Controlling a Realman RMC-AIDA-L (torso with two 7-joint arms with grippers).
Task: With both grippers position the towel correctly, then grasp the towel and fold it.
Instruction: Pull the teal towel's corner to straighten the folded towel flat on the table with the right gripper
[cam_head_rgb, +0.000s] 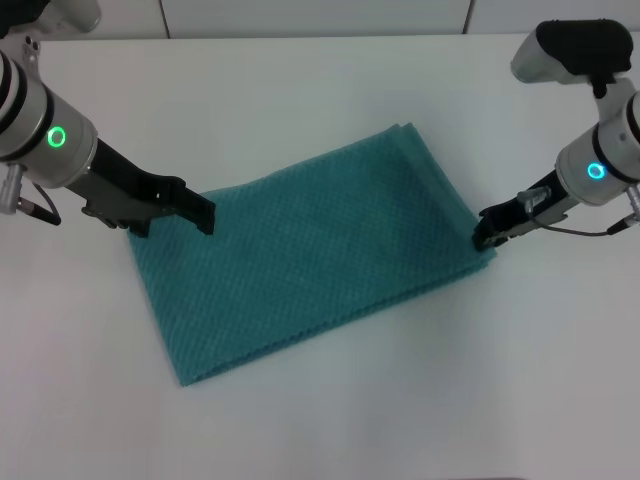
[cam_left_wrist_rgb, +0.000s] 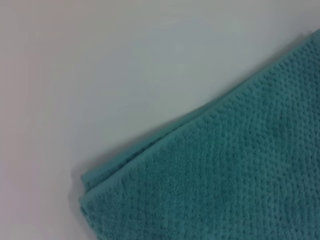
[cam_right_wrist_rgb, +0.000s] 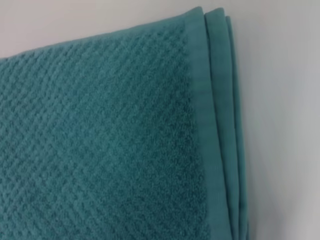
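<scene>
The towel (cam_head_rgb: 310, 255) lies flat, skewed, at frame centre on the table (cam_head_rgb: 300, 90): soft, limp, layered; grip at its corners. Left gripper (cam_head_rgb: 195, 212), jaws wide open, meets its upper-left corner; right gripper (cam_head_rgb: 484, 232) touches its right corner, jaw state indiscernible.

White table (cam_head_rgb: 320, 90); folded teal towel (cam_head_rgb: 320, 250) flat.

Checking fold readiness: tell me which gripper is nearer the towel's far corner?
Right. The right gripper sits at the towel's right corner, below that far corner; the left gripper is at the opposite end.
</scene>
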